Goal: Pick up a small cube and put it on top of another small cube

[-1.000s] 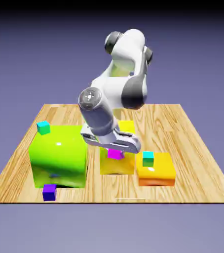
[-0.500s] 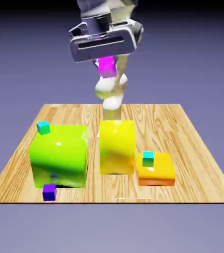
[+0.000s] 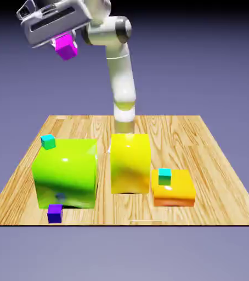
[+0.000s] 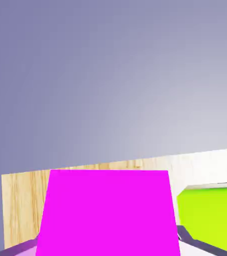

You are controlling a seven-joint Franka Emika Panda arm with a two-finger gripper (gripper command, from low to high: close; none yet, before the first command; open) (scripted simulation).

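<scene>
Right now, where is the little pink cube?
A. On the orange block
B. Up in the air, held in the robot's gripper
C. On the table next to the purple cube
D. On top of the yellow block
B. The magenta cube hangs high above the table, pinched in the gripper; in the hand view it fills the space between the finger tips.

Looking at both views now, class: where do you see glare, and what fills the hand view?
Exterior view: white glare spots on the green block and orange block. Hand view: the pink cube looms large at the bottom, mostly hiding the hand; plain backdrop above.
</scene>
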